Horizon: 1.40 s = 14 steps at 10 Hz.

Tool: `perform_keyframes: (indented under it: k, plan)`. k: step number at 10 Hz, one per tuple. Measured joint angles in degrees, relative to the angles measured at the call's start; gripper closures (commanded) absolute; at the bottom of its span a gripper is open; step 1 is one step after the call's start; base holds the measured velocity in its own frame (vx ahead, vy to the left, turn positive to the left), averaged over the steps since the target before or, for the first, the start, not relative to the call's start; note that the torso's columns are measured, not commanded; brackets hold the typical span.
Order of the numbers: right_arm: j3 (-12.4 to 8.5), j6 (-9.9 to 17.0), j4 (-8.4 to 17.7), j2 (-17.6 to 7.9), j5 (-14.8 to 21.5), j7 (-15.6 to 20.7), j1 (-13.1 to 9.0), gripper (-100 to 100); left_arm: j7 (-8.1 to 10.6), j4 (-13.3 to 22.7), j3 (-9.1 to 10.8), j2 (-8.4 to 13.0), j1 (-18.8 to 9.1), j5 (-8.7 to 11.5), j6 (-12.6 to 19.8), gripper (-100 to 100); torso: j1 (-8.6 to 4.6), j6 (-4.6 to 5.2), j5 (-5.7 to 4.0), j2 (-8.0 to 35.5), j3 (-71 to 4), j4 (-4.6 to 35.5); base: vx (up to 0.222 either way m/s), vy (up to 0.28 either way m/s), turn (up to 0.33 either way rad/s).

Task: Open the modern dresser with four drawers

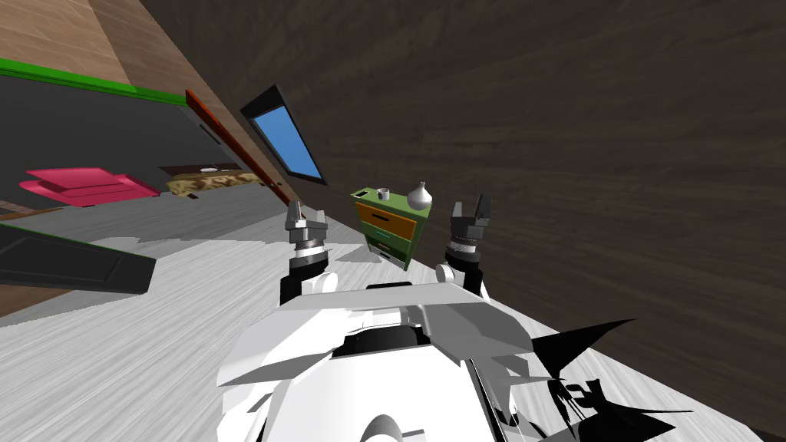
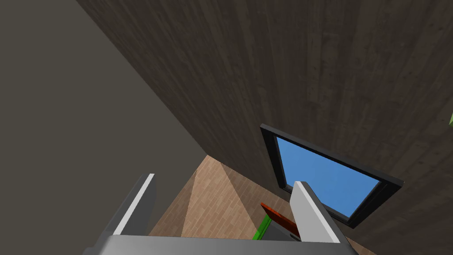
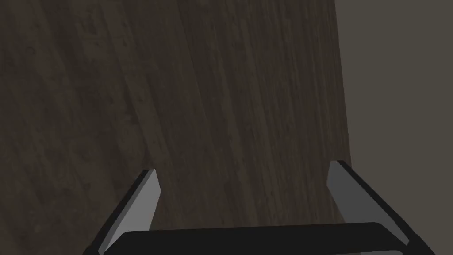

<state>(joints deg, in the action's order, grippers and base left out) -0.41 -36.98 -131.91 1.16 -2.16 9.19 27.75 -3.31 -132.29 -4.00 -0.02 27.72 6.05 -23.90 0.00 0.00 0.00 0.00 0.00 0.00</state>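
the dresser [image 1: 388, 226], green with an orange top drawer [image 1: 386, 220] and two green ones and a pale grey bottom one stacked under it, is standing upright on the pale floor [image 1: 153, 345] against the dark wood wall [image 1: 576, 153], with a grey vase [image 1: 419, 197] and a small cup [image 1: 383, 192] sitting on its top. the robot is facing it from well apart, with the left arm [image 1: 304, 263] showing to one side of the dresser and the right arm [image 1: 463, 257] to the other, so the dresser is lying ahead of the two and between them. the left jaws are standing released, fingers [image 2: 137, 208] spread with nothing between them. the right jaws are gaping likewise, fingers [image 3: 148, 199] apart, pointing at the wall beside the dresser. the drawer fronts are facing out from the wall toward the left arm's side, each drawer running level across the front. neither arm is looking clearly nearer. the base is probably needing to close in before either arm can reach a drawer, and the pull is likely going straight out from the front.
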Motion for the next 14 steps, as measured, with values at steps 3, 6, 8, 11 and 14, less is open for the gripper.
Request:
perform_keyframes:
  k: [3,6,8,11,14]
  plan:
    - [0.0,0.0,0.0,0.0,0.0,0.0,0.0,0,0.00,0.0,0.00,0.0,0.0,0.0,0.0,0,0.00,0.00,0.00,10.0,-20.1,10.1,0.000,0.000,0.000]
    - [0.0,0.0,0.0,0.0,0.0,0.0,0.0,0,0.00,0.0,0.00,0.0,0.0,0.0,0.0,0,0.00,0.00,0.00,22.7,-45.4,22.7,0.000,0.000,0.000]
    - [0.0,0.0,0.0,0.0,0.0,0.0,0.0,0,0.00,0.0,0.00,0.0,0.0,0.0,0.0,0,0.00,0.00,0.00,31.2,-62.3,31.1,0.000,0.000,0.000]
    - [0.0,0.0,0.0,0.0,0.0,0.0,0.0,0,0.00,-0.1,-0.04,1.1,0.0,0.0,0.4,-100,0.02,0.01,0.01,41.5,-83.2,41.5,0.014,0.002,-0.026]
    - [0.0,0.0,0.0,0.0,0.0,0.0,0.0,0,0.17,-0.2,-0.23,4.9,0.1,-0.2,2.5,-100,0.00,0.00,0.00,42.2,-84.6,42.2,0.042,0.005,-0.066]
